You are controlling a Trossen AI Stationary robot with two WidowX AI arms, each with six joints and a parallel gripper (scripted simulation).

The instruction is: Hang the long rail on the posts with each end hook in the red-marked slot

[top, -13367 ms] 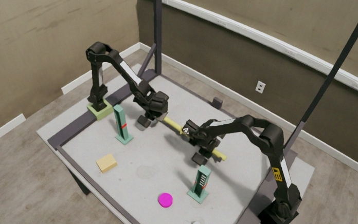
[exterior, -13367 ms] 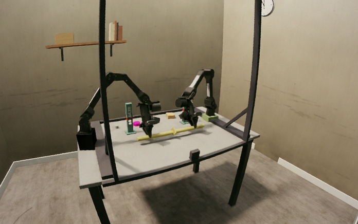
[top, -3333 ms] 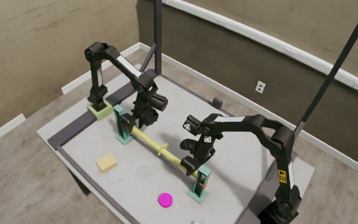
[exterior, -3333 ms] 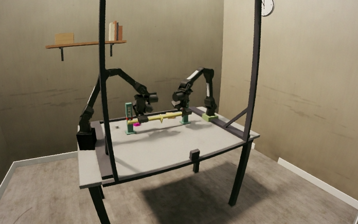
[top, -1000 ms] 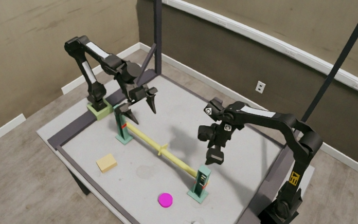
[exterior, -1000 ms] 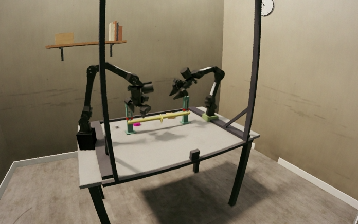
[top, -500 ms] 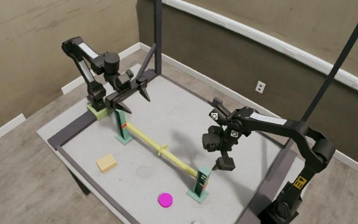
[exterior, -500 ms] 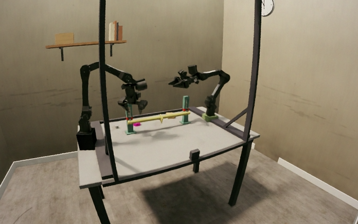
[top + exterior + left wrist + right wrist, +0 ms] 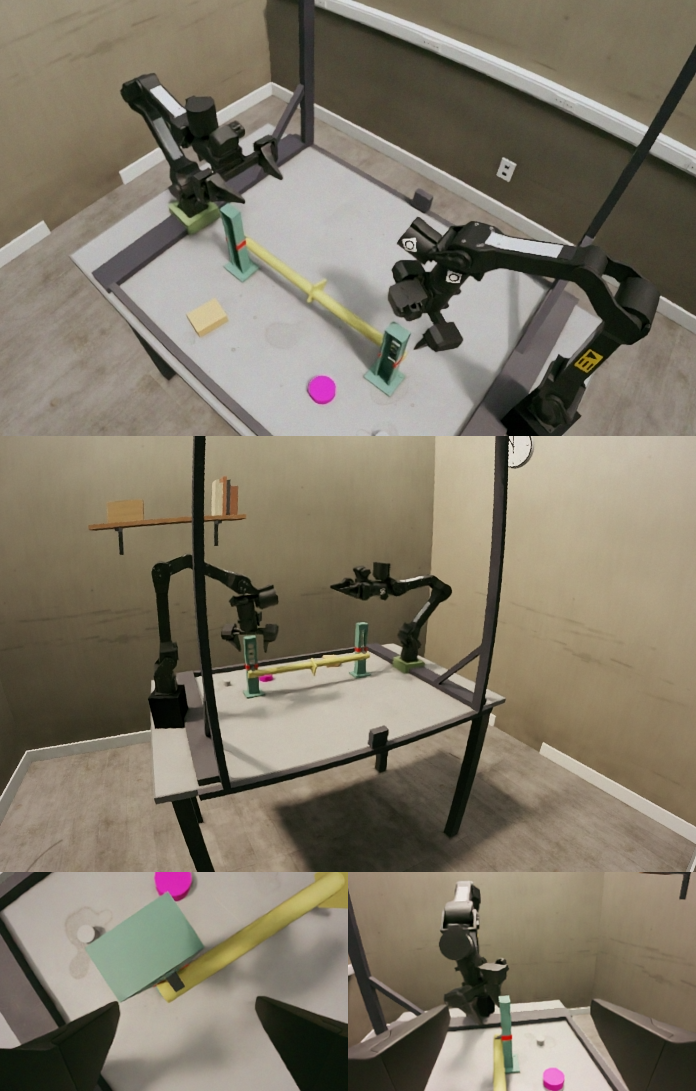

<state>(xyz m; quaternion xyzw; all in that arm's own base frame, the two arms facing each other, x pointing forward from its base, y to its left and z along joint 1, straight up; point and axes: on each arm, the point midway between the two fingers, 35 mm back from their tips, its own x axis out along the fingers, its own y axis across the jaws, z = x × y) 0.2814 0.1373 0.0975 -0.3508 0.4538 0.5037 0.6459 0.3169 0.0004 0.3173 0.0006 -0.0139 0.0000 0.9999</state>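
Observation:
The yellow rail (image 9: pixel 277 265) (image 9: pixel 292 667) (image 9: pixel 264 926) (image 9: pixel 500 1072) spans the two green posts, raised and about level. At the post by the left arm (image 9: pixel 382 382) (image 9: pixel 251 687) (image 9: pixel 147 945) (image 9: pixel 505 1019), a dark hook (image 9: pixel 176 981) meets the post at the red mark; its seating depth is hidden. At the other post (image 9: pixel 232 220) (image 9: pixel 361 630), the rail end is level with the red mark (image 9: pixel 240 245); its hook is not clear. My left gripper (image 9: pixel 253 647) (image 9: pixel 187 1005) is open, above and beside its post. My right gripper (image 9: pixel 262 189) (image 9: pixel 333 586) (image 9: pixel 521 1009) is open, high above the rail. Neither touches the rail.
A magenta disc (image 9: pixel 322 389) (image 9: pixel 173 882) (image 9: pixel 553 1079) and a small white cylinder (image 9: pixel 85 934) (image 9: pixel 541 1041) lie near the left arm's post. A tan block (image 9: pixel 207 317) lies beside the rail. Frame uprights (image 9: pixel 306 71) (image 9: pixel 493 574) stand at the table edge.

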